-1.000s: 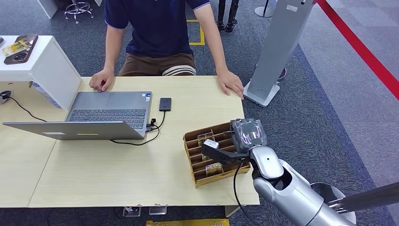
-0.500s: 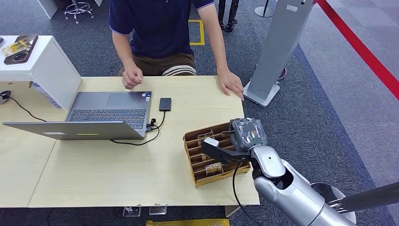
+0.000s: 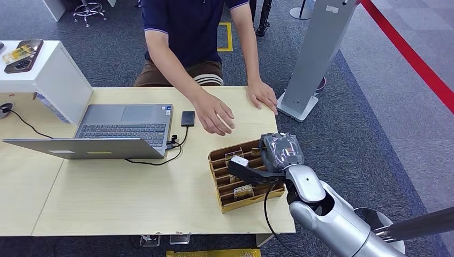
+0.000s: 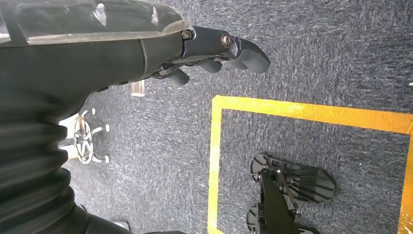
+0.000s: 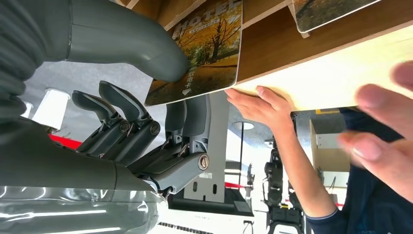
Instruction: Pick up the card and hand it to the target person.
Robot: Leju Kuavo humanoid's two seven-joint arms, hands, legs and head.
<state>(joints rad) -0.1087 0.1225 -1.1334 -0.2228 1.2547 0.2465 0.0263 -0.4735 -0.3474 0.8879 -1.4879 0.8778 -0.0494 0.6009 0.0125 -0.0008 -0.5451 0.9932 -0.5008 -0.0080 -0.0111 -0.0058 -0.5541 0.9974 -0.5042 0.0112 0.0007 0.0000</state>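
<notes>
From the head view, the right hand (image 3: 262, 166) is reaching over the brown card box (image 3: 222, 188) on the table (image 3: 134, 187), while a person's hand (image 3: 214, 115) is hovering just beyond the box.

In the right wrist view, the thumb and fingers (image 5: 185, 117) are pinching the card (image 5: 207, 51).

In the left wrist view, the left hand (image 4: 204, 48) is hanging over the carpet (image 4: 316, 63), fingers nearly straight, holding nothing.

Our right arm (image 3: 332, 214) reaches forward across our front, and our right hand (image 5: 160, 97) pinches a card (image 5: 204, 53) between thumb and fingers. Our left hand (image 4: 214, 48) hangs low, fingers nearly straight, holding nothing.
</notes>
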